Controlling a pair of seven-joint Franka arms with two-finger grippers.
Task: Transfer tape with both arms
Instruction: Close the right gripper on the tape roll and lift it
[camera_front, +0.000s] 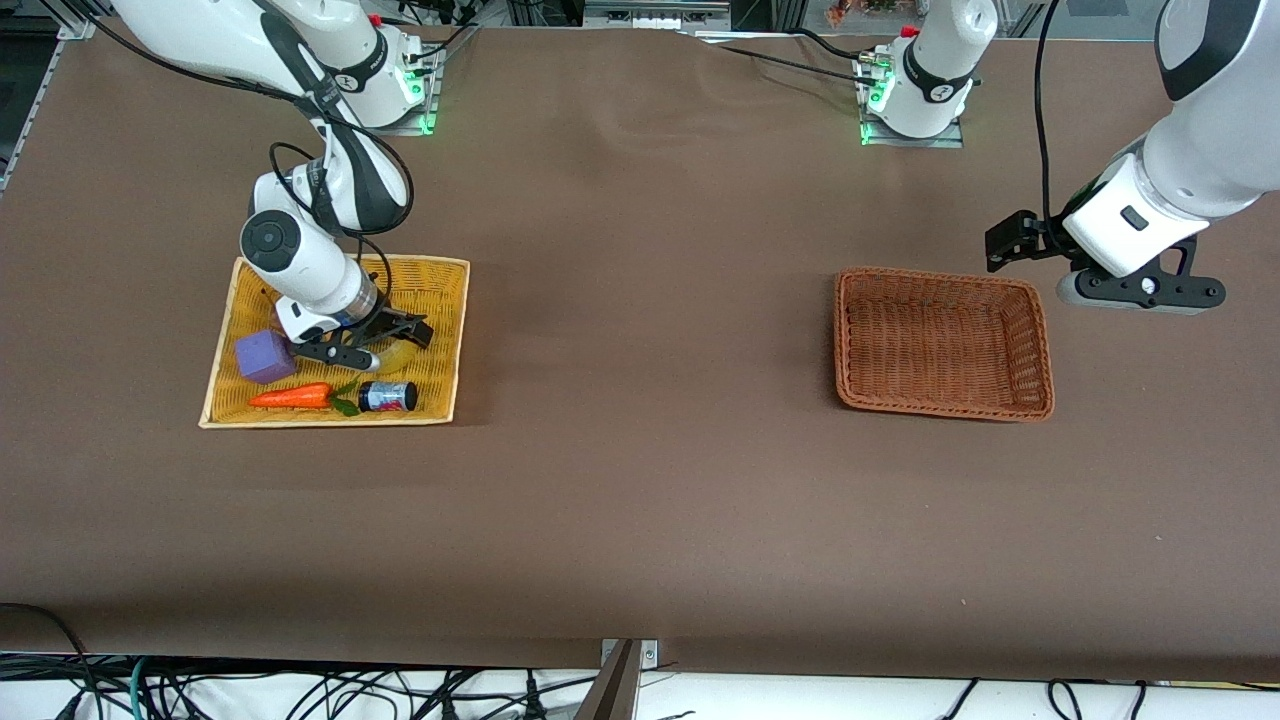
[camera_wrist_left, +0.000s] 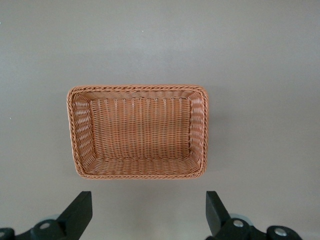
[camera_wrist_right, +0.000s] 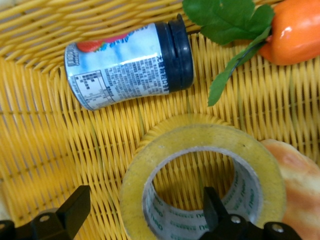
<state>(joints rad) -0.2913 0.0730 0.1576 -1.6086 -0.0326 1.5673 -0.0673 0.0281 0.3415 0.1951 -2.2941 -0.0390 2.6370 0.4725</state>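
Brown cloth (camera_front: 640, 480) spread over the whole table, faintly creased near the middle. Along the edge nearest the front camera, a white floor strip with tangled black cables (camera_front: 330, 695). At the top edge, metal frame pieces (camera_front: 640, 12) and two mounting plates with green lights (camera_front: 428, 122). Even overhead lighting, soft shadows.
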